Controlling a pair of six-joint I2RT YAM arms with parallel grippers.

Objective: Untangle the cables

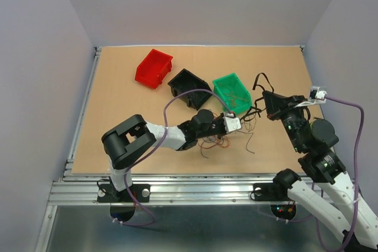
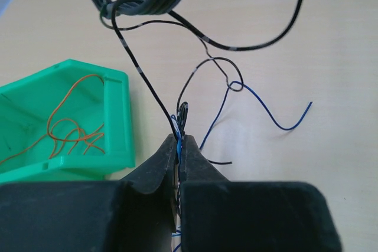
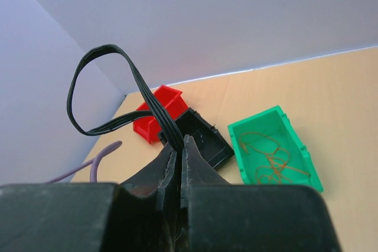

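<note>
The cables are thin loose wires (image 1: pixel 220 140) lying on the table beside the green bin (image 1: pixel 221 84). My left gripper (image 2: pixel 180 140) is shut on a few blue and black wires (image 2: pixel 177 123) that run up from its tips; a blue strand (image 2: pixel 277 123) and black strands (image 2: pixel 218 63) curl over the table beyond. From above, the left gripper (image 1: pixel 235 124) sits at the green bin's near corner. My right gripper (image 3: pixel 180 144) is shut on a flat black multi-strand cable (image 3: pixel 127 66) that loops upward. It is held above the table at the right (image 1: pixel 269 101). Orange wires (image 2: pixel 71 125) lie inside the green bin.
A red bin (image 1: pixel 154 68) and a black bin (image 1: pixel 186 85) stand left of the green one at the back. The lilac arm cable (image 1: pixel 183 95) arches over the left arm. The table's metal rail (image 1: pixel 177 184) runs along the near edge.
</note>
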